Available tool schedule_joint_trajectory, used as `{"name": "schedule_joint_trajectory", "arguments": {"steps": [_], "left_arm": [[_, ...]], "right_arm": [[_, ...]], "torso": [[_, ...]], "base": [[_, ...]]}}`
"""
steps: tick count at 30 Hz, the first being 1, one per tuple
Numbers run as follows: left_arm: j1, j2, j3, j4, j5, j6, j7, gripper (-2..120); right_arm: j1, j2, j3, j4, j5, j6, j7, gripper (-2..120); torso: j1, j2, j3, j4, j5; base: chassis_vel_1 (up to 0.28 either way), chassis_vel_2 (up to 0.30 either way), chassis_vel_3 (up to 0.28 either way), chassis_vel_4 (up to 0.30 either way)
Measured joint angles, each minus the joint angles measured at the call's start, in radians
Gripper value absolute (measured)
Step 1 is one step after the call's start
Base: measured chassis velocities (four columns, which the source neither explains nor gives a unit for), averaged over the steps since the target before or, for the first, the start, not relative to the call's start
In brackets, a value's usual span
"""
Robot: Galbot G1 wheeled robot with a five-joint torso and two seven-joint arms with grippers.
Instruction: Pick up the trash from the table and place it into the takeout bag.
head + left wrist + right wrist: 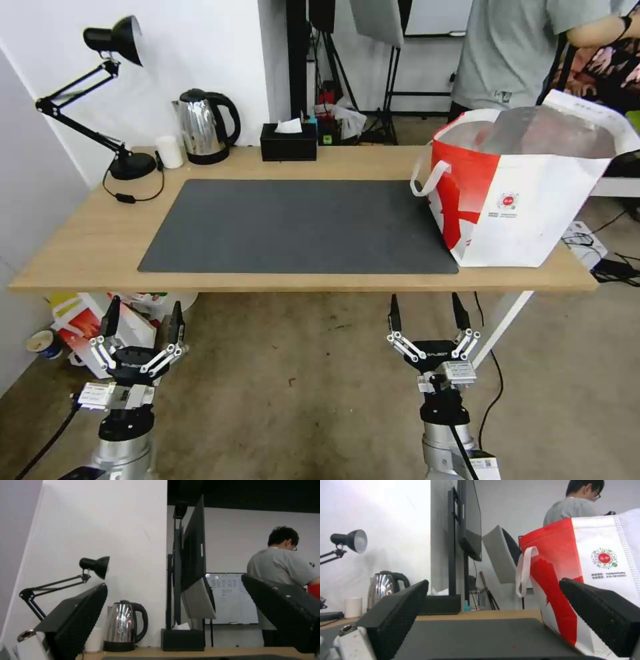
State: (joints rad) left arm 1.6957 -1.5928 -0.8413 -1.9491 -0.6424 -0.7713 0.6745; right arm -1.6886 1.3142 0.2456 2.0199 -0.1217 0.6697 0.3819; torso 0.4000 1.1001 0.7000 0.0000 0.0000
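With both the left claw (142, 320) and right claw (431, 315) spread empty higher than the worktop (80, 247), moving carelessly could knock its edge or tip the takeout bag (527, 193).

Light-wood table (87, 247) bearing grey mat (293, 227), takeout bag (527, 193), kettle (203, 127), lamp (130, 163), tissue box (288, 143).

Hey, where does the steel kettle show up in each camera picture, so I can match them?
Head view: kettle at the table's far left, beside the desk lamp.
Left wrist view: kettle low, between the open fingers.
Right wrist view: kettle at the left, far from the takeout bag.
Shared landmark: the desk lamp.
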Motion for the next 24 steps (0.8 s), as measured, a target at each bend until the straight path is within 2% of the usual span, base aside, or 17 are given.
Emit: {"name": "schedule_joint_trajectory", "arguments": {"steps": [24], "left_arm": [[0.0, 0.0, 0.0, 0.001, 0.001, 0.0, -0.001, 100]], "right_arm": [[0.0, 0.0, 0.0, 0.0, 0.0, 0.0, 0.0, 100]], "torso": [[0.0, 0.0, 0.0, -0.0001, -0.0001]], "base": [[0.0, 0.0, 0.0, 0.0]]}}
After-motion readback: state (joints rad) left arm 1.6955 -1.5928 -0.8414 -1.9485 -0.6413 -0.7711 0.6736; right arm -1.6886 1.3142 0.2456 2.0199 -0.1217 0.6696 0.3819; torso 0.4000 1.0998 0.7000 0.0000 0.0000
